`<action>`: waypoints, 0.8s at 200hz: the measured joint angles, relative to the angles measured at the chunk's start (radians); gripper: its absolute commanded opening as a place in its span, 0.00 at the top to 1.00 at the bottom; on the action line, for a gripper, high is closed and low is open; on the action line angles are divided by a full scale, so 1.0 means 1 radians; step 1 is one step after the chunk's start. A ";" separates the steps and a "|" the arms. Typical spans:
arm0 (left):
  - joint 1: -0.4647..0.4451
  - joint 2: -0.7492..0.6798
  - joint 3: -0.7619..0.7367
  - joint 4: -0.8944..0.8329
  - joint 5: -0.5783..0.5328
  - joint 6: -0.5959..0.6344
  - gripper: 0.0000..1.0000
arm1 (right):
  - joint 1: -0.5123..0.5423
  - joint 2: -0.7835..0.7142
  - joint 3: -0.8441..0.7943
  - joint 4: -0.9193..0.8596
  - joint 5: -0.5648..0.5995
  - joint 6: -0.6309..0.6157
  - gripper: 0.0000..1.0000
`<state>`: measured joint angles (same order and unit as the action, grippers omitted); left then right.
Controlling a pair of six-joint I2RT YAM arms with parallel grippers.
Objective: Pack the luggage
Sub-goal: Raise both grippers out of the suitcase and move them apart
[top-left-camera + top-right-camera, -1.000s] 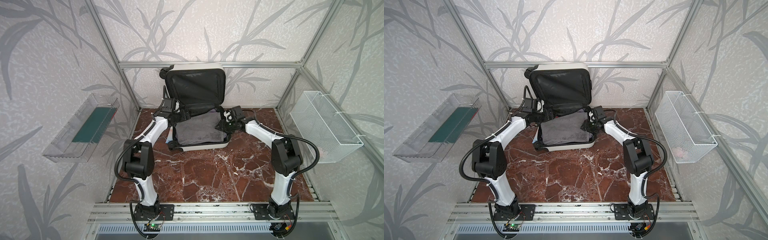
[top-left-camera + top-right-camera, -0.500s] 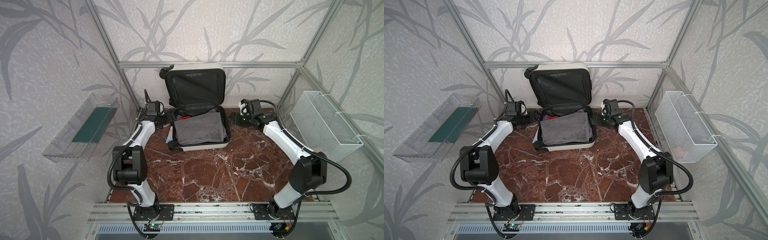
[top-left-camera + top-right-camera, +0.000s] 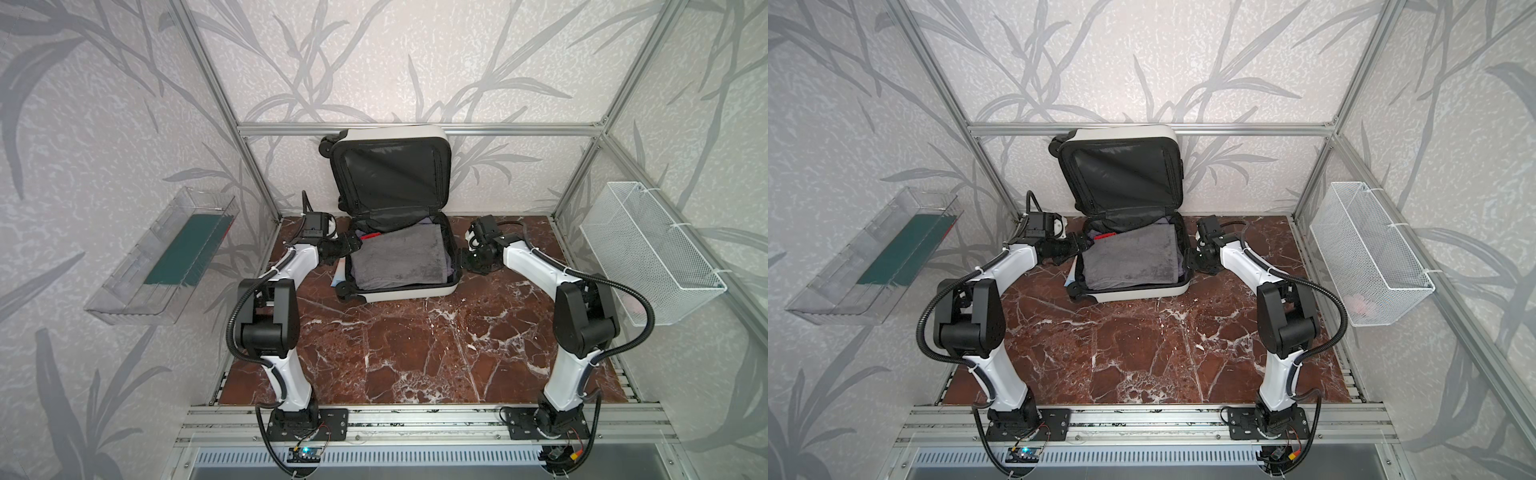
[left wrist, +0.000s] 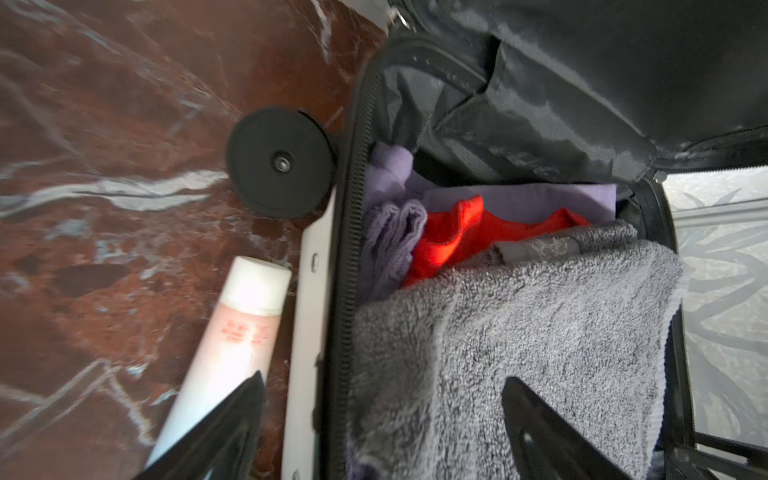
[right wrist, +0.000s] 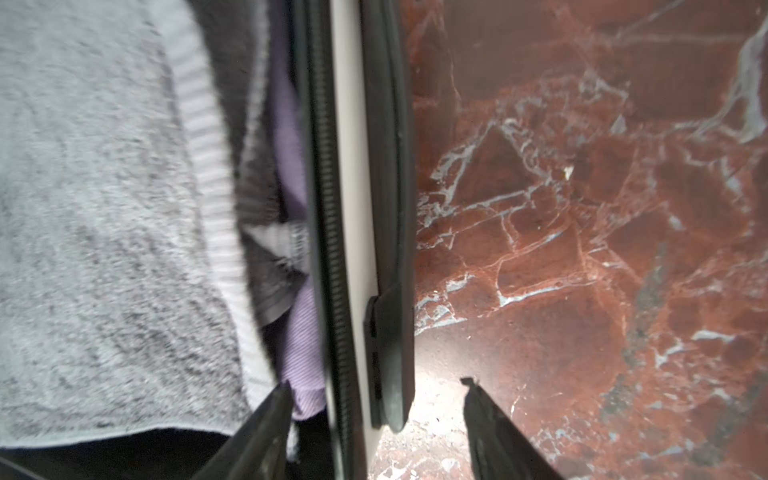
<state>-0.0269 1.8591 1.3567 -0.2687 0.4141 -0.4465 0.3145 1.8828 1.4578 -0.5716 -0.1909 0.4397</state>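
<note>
Showed the luggage (image 3: 411, 294) unmoved at the back middle of the counter (image 3: 415, 353), lid (image 3: 390, 139) upright against the rear wall, base packed. Caught both arms back at the base after a wide swing outward half a second before, and off the towel (image 3: 399, 257) worked a second before. Placed the left pincer (image 4: 384, 378) astride the left rim, spread wide, one finger over the towel and the other outside above a tube (image 4: 232, 345); gripped nothing. Placed the right pincer (image 5: 376, 382) astride the right rim by the side handle (image 5: 388, 208), parted enough to clear the wall, likewise empty. Read as packing nearly done, with tucking or shutting probably next, yet left the tube on the counter just beside the shell (image 3: 1142, 296), unpacked.

Materials, by size:
- Counter: polished red-brown marble pattern, white veins.
- Shell: hard, smooth, white, round-cornered.
- Lining (image 3: 392, 178): slack black fabric with a sheen.
- Towel: thick grey terry, folded flat, ribbed along one edge.
- Beneath it: lilac cloth (image 4: 519, 199) and a red garment (image 4: 453, 237), soft and crumpled.
- Tube: smooth cylinder, white cap, pinkish body.
- Wheel (image 4: 280, 162): flat black disc, centre bolt.
- Zip (image 4: 351, 249): fine black teeth along the rim.
</note>
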 measured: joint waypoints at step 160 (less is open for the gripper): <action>-0.219 0.234 0.291 -0.060 -0.027 -0.044 0.09 | -0.237 -0.163 -0.266 0.173 -0.071 0.092 0.57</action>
<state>-0.2459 2.0930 1.6474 -0.3290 0.3866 -0.4908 0.0780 1.7199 1.1923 -0.3985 -0.2615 0.5320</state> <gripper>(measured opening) 0.909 0.403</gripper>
